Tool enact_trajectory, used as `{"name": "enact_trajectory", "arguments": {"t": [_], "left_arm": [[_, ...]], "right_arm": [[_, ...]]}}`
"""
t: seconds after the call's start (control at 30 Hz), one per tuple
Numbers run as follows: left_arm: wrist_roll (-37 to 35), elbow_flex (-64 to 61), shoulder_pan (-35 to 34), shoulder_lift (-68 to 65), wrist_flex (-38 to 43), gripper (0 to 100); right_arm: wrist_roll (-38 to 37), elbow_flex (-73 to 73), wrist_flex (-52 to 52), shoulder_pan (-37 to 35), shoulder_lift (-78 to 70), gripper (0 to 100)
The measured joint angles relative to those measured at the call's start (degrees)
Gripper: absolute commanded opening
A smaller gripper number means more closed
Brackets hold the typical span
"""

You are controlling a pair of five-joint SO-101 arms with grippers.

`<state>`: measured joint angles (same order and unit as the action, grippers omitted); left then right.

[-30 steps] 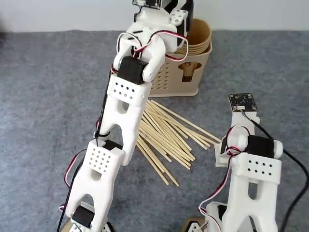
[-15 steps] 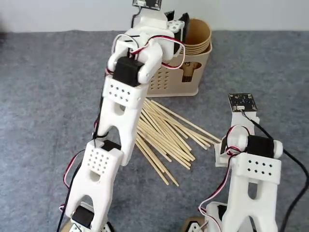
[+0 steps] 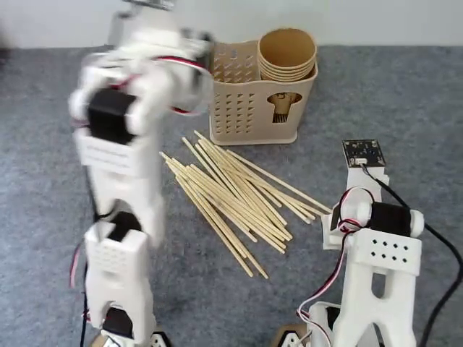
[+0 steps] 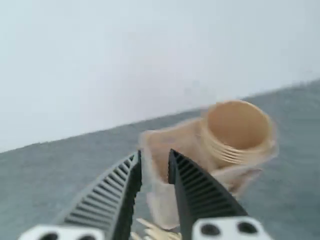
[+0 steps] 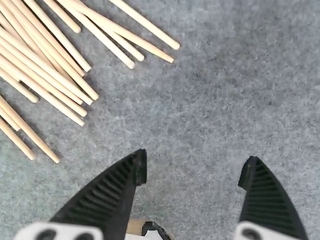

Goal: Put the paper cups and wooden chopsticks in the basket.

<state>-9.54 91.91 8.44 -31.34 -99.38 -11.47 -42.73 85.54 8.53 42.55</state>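
Beige paper cups (image 3: 287, 52) sit nested in one stack, inside the slotted basket (image 3: 253, 108), at the end nearer the right arm (image 3: 376, 246). No loose cup on the grey felt tabletop (image 3: 405, 108), so the cup part of the job looks done. The rest of the basket looks empty from the high view, though I cannot see its floor.

Wooden chopsticks (image 3: 231, 195) are all out: a loose fanned pile flat on the tabletop, just in front of the basket, between the two arms. None is visibly in the basket. That is the whole remaining job, and by my guess it will take many grabs or a bundled one.

Left arm (image 3: 119, 123) is raised high, off to the side of the basket and blurred. Left claw (image 4: 154, 156) is up in the air facing the basket and cups, jaws at a narrow gap with nothing between them.

Right arm is low near the front edge. Right claw (image 5: 196, 160) hangs over bare felt, jaws wide and empty, with the nearest chopstick ends just beside it and untouched.

Rough progress: cups in, sticks not started.
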Motion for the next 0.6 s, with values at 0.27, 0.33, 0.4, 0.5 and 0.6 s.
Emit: {"name": "enact_trajectory", "arguments": {"t": [0.27, 0.33, 0.4, 0.5, 0.6], "left_arm": [[6.2, -19.1, -16.0, 9.9, 0.0, 7], [8.4, -28.0, -18.6, 14.2, 0.0, 7], [10.5, -37.2, -20.6, 19.3, 0.0, 7], [13.4, -50.5, -23.3, 28.0, 0.0, 7], [15.4, -63.8, -26.0, 37.1, 0.0, 7]], "right_arm": [[-4.1, 0.0, -2.1, -6.4, 0.0, 30.9], [-5.4, 1.0, -2.1, -8.7, 0.0, 30.9], [-6.2, 3.4, -2.1, -10.7, 0.0, 30.9], [-8.7, 7.7, -2.3, -14.8, 0.0, 30.9], [-10.4, 12.2, -2.3, -18.7, -2.0, 30.9]]}}
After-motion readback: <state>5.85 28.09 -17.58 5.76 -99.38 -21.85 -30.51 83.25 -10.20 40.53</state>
